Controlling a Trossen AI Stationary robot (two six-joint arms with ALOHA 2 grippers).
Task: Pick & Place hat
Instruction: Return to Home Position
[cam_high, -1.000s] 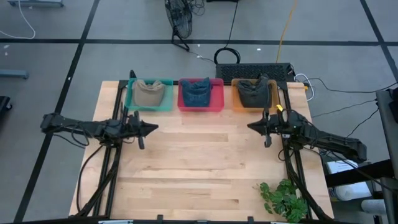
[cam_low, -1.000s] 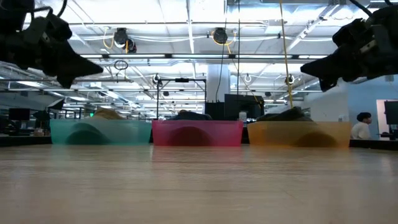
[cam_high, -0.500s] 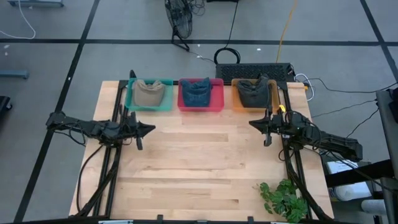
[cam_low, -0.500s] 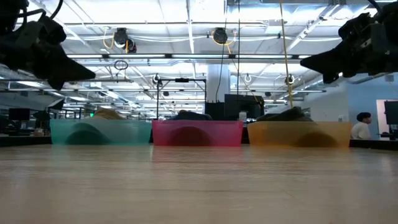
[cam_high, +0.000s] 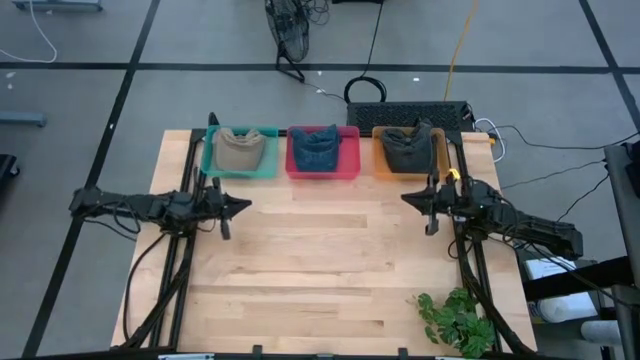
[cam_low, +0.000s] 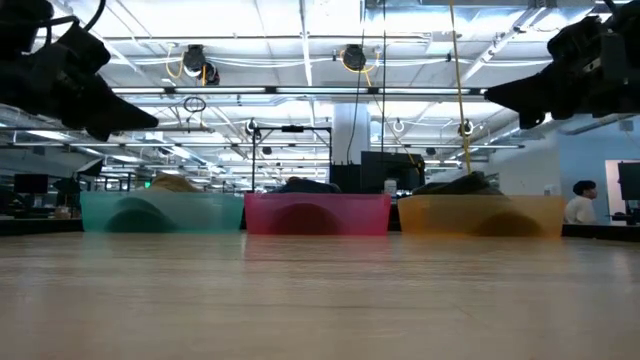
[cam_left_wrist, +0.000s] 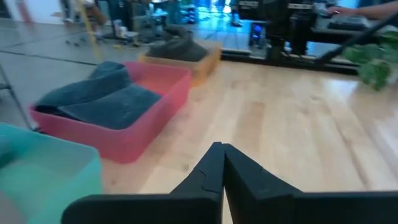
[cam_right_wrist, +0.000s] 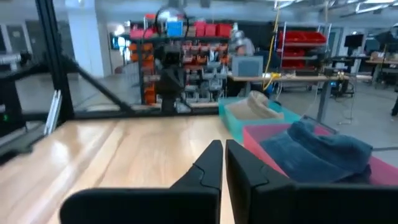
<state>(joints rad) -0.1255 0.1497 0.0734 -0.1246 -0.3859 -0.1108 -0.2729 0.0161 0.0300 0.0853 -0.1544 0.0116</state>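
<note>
Three bins stand in a row along the table's far edge. The teal bin (cam_high: 208, 160) holds a tan hat (cam_high: 240, 150), the pink bin (cam_high: 352, 165) a blue hat (cam_high: 320, 152), and the orange bin (cam_high: 378, 160) a dark grey hat (cam_high: 406, 150). Each hat rests on its bin's floor. My left gripper (cam_high: 248, 206) hangs shut above the table's left side, pointing toward the middle, with nothing in it. My right gripper (cam_high: 403, 199) hangs shut above the right side, pointing toward the middle, also holding nothing. In the left wrist view the shut fingers (cam_left_wrist: 222, 152) point past the pink bin (cam_left_wrist: 143, 134).
Bare wood (cam_high: 320, 260) lies between the two arms and toward the near edge. A green plant (cam_high: 455, 318) sits at the near right corner. A black case (cam_high: 408, 115) and cables lie behind the orange bin. A person (cam_low: 580, 203) sits far off in the room.
My left gripper's tip has dipped slightly and my right gripper's tip has risen slightly. Both have stayed shut over the same spots. The hats and bins have not moved.
</note>
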